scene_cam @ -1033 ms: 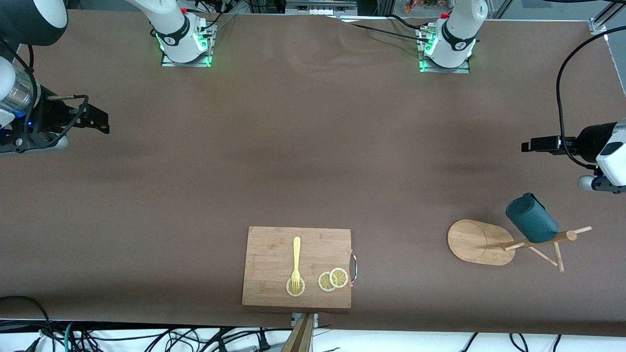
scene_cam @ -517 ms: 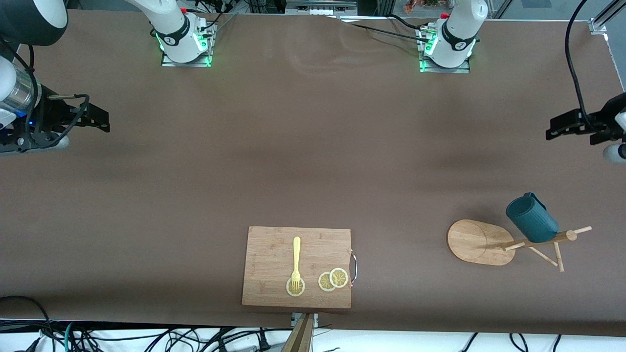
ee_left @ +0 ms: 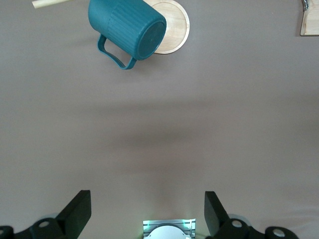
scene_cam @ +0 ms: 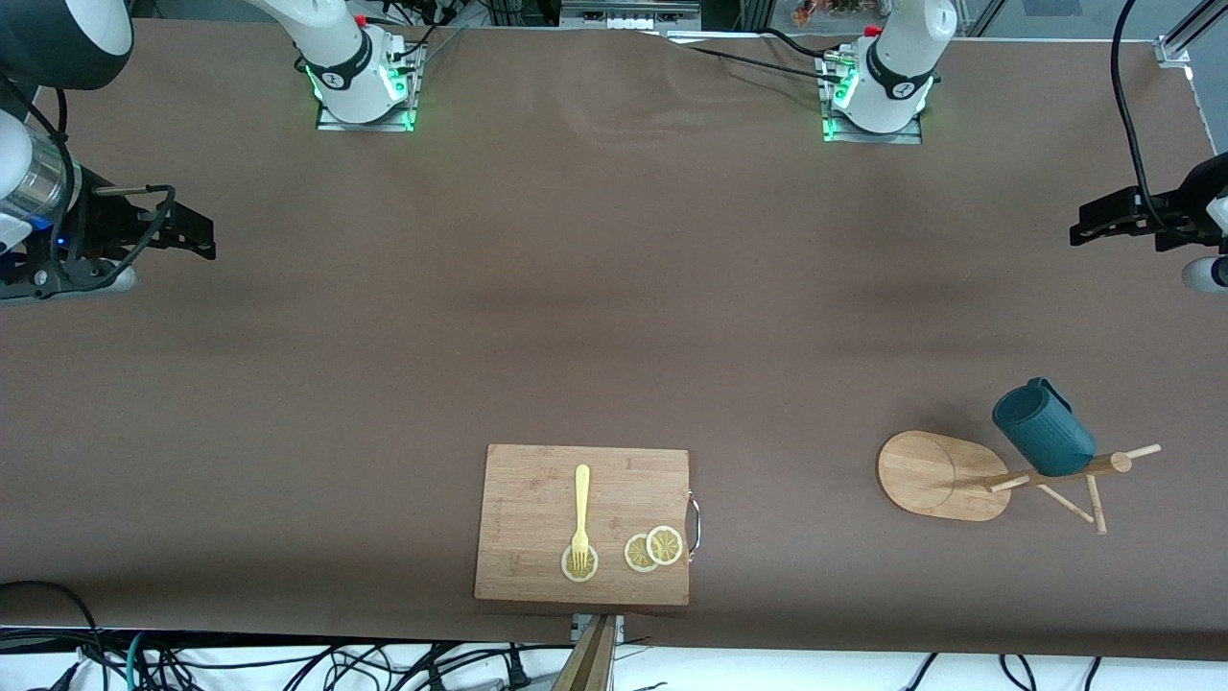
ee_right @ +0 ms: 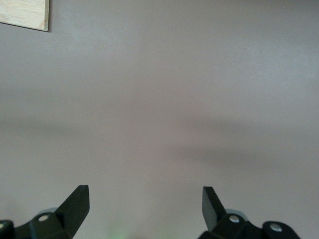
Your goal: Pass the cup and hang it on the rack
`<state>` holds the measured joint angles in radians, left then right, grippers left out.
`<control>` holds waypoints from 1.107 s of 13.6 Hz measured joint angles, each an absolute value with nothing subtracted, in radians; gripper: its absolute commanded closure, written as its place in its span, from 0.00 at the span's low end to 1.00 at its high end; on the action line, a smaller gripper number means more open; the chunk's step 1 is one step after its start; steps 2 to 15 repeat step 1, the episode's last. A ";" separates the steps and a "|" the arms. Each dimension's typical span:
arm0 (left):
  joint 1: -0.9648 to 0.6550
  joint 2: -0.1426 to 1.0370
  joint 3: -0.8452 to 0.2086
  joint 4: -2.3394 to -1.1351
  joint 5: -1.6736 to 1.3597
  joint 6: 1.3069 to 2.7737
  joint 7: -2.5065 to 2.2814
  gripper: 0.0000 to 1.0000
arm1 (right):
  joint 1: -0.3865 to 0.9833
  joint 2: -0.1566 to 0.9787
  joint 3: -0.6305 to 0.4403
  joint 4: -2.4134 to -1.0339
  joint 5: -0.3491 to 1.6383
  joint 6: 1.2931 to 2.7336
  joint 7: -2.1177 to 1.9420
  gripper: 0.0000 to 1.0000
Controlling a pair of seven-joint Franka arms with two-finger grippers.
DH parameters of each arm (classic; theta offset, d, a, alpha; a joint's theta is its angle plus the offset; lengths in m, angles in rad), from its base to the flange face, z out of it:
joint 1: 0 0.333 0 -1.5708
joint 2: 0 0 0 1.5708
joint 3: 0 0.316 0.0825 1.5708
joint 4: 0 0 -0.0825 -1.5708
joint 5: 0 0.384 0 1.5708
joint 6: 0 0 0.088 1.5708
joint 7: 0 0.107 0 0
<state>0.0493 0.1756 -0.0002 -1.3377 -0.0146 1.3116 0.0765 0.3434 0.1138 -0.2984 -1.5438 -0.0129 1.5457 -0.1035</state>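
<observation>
Dark teal ribbed mug with loop handle: hung on the light wooden mug tree, oval base, toward the left arm's end of the table. Left gripper: jaws released, empty, over bare table. Right gripper: jaws released, empty, waiting. Rectangular bamboo cutting board: yellow fork, lemon slices.

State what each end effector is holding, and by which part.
Nothing is held: the left end effector and right end effector are open and empty. The cup hangs on the rack.
</observation>
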 measured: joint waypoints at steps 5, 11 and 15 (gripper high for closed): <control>0.048 0.177 -0.001 -1.338 -0.015 1.312 0.076 0.00 | 0.343 0.114 -0.298 -1.544 -0.013 1.546 -0.103 0.00; 0.048 0.177 -0.001 -1.338 -0.015 1.312 0.076 0.00 | 0.343 0.114 -0.298 -1.544 -0.013 1.546 -0.103 0.00; 0.048 0.177 -0.001 -1.338 -0.015 1.312 0.076 0.00 | 0.343 0.114 -0.298 -1.544 -0.013 1.546 -0.103 0.00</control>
